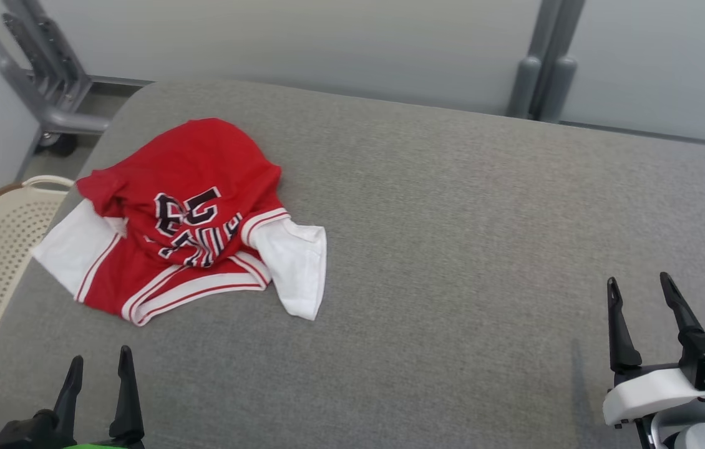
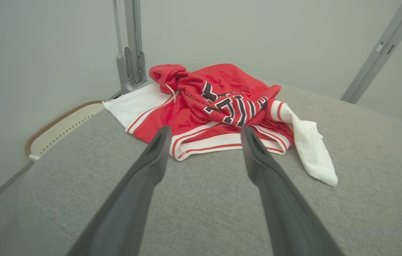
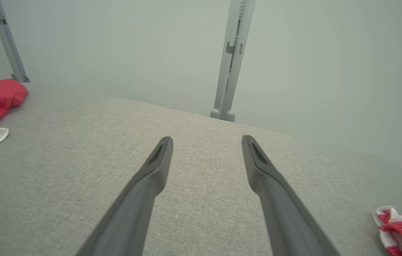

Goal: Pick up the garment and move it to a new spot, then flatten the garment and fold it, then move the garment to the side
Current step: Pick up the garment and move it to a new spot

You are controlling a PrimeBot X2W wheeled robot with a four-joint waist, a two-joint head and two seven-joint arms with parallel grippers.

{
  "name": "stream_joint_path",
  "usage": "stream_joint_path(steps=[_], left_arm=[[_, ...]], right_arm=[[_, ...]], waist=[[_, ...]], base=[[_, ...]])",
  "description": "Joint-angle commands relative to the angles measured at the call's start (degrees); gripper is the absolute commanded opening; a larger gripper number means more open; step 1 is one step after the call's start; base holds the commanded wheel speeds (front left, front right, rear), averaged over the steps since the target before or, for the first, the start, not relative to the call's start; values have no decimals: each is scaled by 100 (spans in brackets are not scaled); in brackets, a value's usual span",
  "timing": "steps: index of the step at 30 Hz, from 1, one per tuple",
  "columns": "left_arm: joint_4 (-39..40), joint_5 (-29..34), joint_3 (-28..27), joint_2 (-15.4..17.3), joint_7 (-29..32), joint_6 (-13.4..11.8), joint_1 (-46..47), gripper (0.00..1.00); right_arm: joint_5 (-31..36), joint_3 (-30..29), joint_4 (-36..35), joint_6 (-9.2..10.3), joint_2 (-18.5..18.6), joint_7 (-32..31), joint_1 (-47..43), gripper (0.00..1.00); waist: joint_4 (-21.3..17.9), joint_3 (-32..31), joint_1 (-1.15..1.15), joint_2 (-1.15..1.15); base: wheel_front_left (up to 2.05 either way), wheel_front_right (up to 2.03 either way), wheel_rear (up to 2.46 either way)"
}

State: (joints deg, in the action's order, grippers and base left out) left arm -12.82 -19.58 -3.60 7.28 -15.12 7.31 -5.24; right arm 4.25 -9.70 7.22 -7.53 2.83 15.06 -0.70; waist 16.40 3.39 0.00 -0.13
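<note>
Head view: red & white garment [image 1: 184,224] lay crumpled on the far-left part of the grey table [image 1: 452,218]. Left gripper [image 1: 101,354] sat near it, on the robot's side, fingers spread wide w/ nothing in them. Right gripper [image 1: 637,278] was well apart on the right, also spread wide & empty.

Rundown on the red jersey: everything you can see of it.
The jersey is red, mesh-looking fabric with white sleeves, red-and-white striped trim and black-and-white lettering, too crumpled to read. It lies bunched, not flat, on the left of the grey padded top, one sleeve spread toward the left edge, the other trailing right. Only the top touches it; the open left gripper sits short of its hem, apart from it.
</note>
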Motion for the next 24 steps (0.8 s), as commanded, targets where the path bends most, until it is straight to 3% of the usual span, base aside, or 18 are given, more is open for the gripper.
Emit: stream_joint_path(steps=[1,6,15,24], left_arm=[[26,34,-18,16,-3,-4,-96,100],[137,-13,-279,50,-4,-57,-355,100],[357,13,-523,17,-4,-52,-552,100],[246,39,-380,128,10,-32,-443,100]], right_arm=[[4,7,15,8,16,16,-3,100],[-48,281,120,8,12,16,70,100],[-130,498,282,8,20,15,161,100],[-221,276,142,8,19,15,-100,100]], waist=[[855,-294,0,13],[1233,-414,0,13],[1243,-471,0,13],[1184,-463,0,13]], base=[[0,0,0],[0,0,0],[0,0,0],[0,0,0]])
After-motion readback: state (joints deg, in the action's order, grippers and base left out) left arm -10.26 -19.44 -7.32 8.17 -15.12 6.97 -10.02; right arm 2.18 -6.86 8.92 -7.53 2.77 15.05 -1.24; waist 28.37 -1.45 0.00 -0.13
